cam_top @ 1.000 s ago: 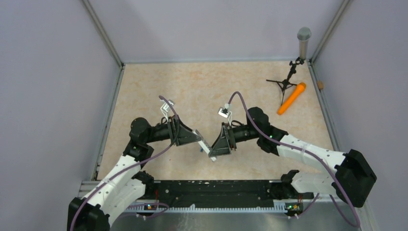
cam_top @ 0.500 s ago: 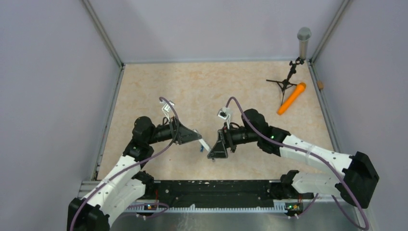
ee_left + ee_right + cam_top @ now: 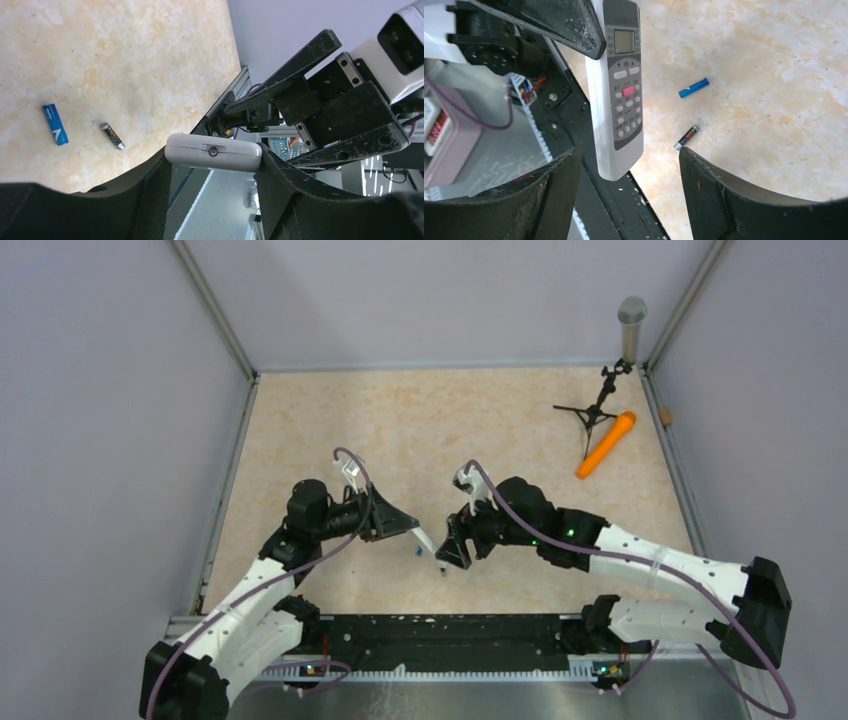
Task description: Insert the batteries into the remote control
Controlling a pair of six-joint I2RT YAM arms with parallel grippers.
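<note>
A: So, where is the remote control [image 3: 616,90]?

B: Off the worktop [image 3: 420,420], in the air between the two arms. The left pincer [image 3: 213,165] is clamped across one end of it. Its button face is turned toward the right wrist camera, so the back is out of sight.

A: And the batteries?

B: Both lie loose on the worktop near the handset: the blue battery [image 3: 694,87] and the dark battery [image 3: 686,137], close together but not touching.

A: The right pincer [image 3: 629,160]?

B: Wide open and empty. The remote's free end sits in the gap between its fingers, with clear space on either side.

A: What's the step, then?

B: I'd judge a handover or a two-armed brace. Close on the long edges, not on the buttons, and get a firm hold before the left lets go. The back has to end up facing upward and reachable. Those cells are thin and round and could roll when nudged, so come down square across the body.
</note>
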